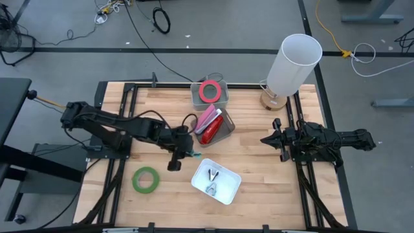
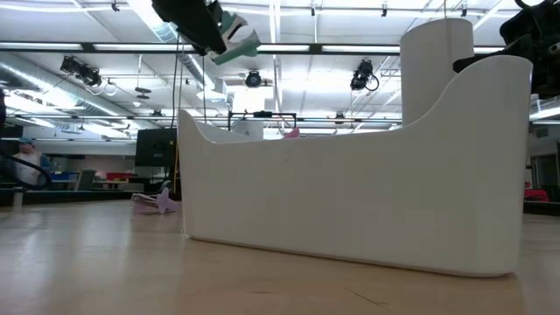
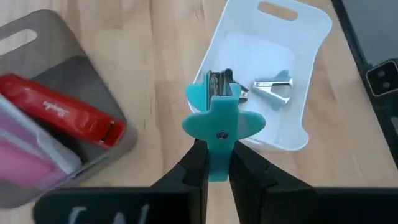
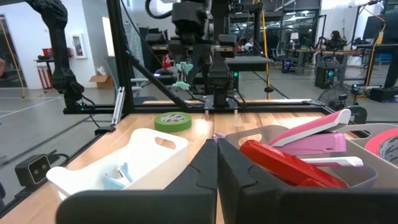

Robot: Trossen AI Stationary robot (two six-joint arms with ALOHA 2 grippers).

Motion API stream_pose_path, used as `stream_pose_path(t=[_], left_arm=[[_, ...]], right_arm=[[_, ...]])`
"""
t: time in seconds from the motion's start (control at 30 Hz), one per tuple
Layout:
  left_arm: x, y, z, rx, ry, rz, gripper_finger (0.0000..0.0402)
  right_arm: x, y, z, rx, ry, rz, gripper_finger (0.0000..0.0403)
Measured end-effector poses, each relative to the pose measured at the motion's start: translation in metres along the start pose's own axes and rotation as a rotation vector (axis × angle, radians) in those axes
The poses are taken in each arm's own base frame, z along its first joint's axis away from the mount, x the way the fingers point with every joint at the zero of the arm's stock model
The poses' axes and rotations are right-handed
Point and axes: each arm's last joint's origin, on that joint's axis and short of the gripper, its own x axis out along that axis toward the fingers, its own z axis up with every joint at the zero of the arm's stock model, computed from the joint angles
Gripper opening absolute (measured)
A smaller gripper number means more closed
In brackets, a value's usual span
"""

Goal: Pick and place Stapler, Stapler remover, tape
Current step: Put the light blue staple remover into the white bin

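My left gripper [image 1: 186,153] hangs over the table's middle, just left of the white tray [image 1: 226,191], shut on a teal stapler remover [image 3: 219,118]. A silver stapler remover [image 3: 273,86] lies in that tray. A red stapler [image 3: 62,112] and a pink stapler [image 4: 311,134] lie in a grey bin [image 1: 226,133]. One green tape [image 1: 147,179] lies flat on the table at the near left. A red-pink tape [image 1: 209,90] rests in the far grey bin [image 1: 223,97]. My right gripper [image 4: 216,163] waits shut at the table's right side. My left gripper pinches the teal stapler remover between its two fingers by its back end [image 3: 216,167], behind the pivot wings. The fingers [image 3: 198,168] slant down from the table's left side. The remover is lifted clear, its metal claws [image 3: 219,81] pointing away from the fingers toward the tray.
A tall white cylinder [image 1: 294,61] on a wooden base stands at the far right corner. Black frame rails [image 1: 123,116] run along the table's sides. Bare wood lies between the green tape and the tray.
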Motion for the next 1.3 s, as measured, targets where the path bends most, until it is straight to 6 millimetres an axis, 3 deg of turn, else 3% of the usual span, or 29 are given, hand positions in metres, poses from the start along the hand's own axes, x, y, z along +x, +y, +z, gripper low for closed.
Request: stream_pose_path(t=[0.2,0.77,1.1,1.3], left_arm=[[0.012,-0.001,0.016,0.083,-0.005,-0.054,0.0052],[0.084,-0.009,0.03,0.19,-0.095,-0.267,0.0052],[0.085,-0.026,0.06,0.318,-0.248,-0.33,0.0055],[0.084,-0.037,0.061,0.361,-0.269,-0.341,0.0056]], right_arm=[[0.0,0.0,0.0,0.0,0.0,0.0,0.0002],[0.0,0.0,0.0,0.0,0.0,0.0,0.0002],[0.0,0.0,0.0,0.0,0.0,0.0,0.0002],[0.0,0.0,0.0,0.0,0.0,0.0,0.0002]])
